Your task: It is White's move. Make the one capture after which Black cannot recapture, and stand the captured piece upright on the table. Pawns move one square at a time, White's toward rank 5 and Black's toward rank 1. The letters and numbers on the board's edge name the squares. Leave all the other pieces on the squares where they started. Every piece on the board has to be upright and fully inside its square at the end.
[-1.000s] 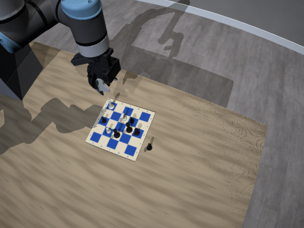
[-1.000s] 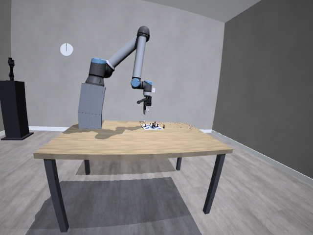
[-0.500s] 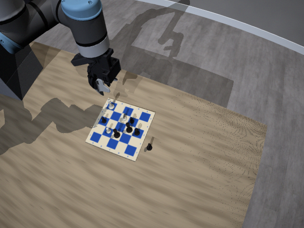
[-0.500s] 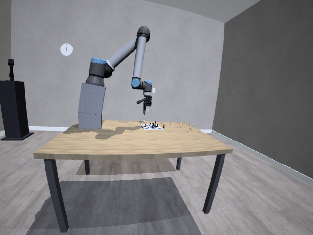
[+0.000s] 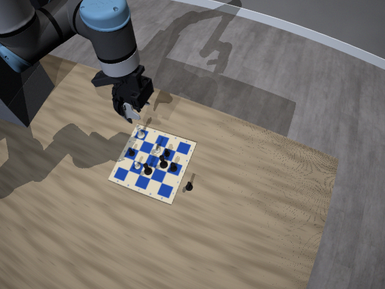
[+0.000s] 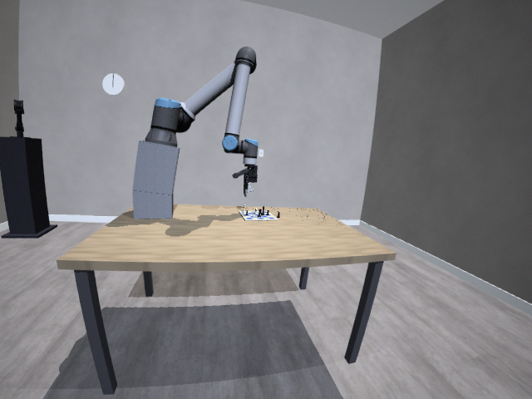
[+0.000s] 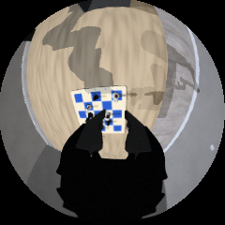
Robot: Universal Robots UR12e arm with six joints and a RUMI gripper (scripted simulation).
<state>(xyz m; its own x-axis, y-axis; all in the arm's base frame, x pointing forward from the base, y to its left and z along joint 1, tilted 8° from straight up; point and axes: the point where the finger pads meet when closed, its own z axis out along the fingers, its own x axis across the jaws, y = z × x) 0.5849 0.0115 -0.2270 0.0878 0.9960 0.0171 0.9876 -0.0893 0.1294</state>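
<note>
In the wrist view the gripper (image 7: 114, 110) hides part of the board (image 7: 122, 105); the edge letters are too blurred to read; the top view cuts off the arm (image 5: 18, 15); in the exterior view the pieces (image 6: 259, 212) are too small to name.

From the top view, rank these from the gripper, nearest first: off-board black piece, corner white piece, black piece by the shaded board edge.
1. Corner white piece: nearest corner
2. Black piece by the shaded board edge
3. Off-board black piece: beyond the board

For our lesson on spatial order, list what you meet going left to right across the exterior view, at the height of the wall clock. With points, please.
Black robot arm on a dark pedestal (image 6: 19, 118), round white wall clock (image 6: 112, 83), grey slanting upper robot arm link (image 6: 210, 89)
</note>
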